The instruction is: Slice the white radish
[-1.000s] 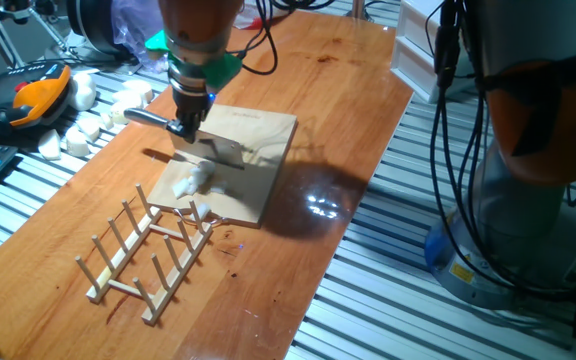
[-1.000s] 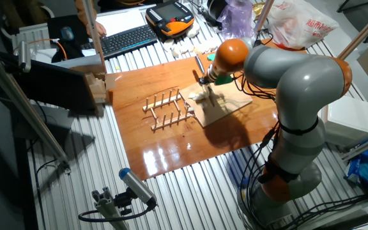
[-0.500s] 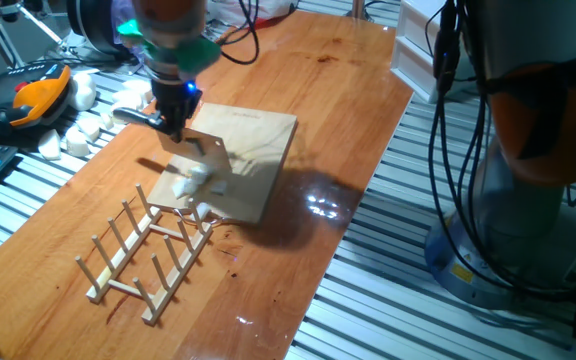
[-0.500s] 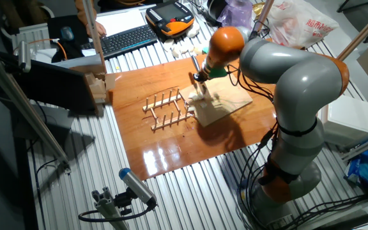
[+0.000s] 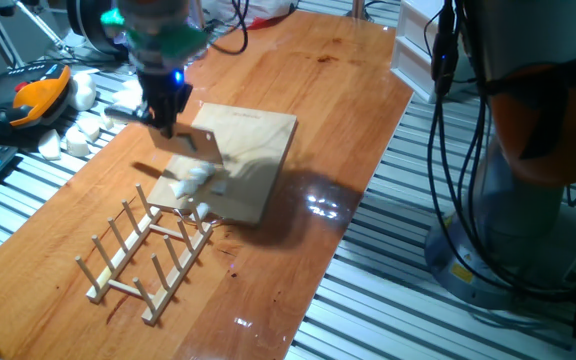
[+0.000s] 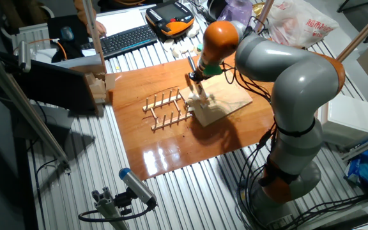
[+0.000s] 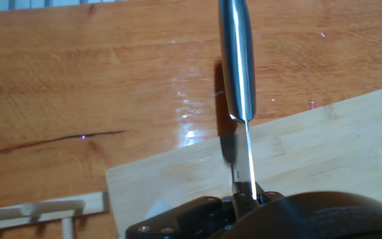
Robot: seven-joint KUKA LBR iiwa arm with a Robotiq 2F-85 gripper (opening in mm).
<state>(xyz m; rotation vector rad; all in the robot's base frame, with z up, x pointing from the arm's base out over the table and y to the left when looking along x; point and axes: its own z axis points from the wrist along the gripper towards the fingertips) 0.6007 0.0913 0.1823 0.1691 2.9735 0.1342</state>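
Note:
The white radish (image 5: 194,179) lies as a small white piece near the front left corner of the wooden cutting board (image 5: 251,150), with a few thin white slices (image 5: 202,210) at the board's front edge. My gripper (image 5: 167,118) is shut on a knife (image 5: 204,145) and holds it above the board's left edge, just behind the radish. In the other fixed view the gripper (image 6: 197,78) hangs over the board (image 6: 225,102). In the hand view the knife's steel handle (image 7: 237,60) points away from me, over the bare tabletop, with the blade edge-on in my gripper (image 7: 245,198).
A wooden peg rack (image 5: 148,255) lies in front of the board and shows in the other fixed view (image 6: 165,111). A heap of blocky white chunks (image 5: 80,130) and an orange pendant (image 5: 33,98) lie to the left. The arm's base (image 5: 528,200) stands right.
My gripper has moved left and back with the knife, staying near the board's left edge. The radish and slices have stayed put.

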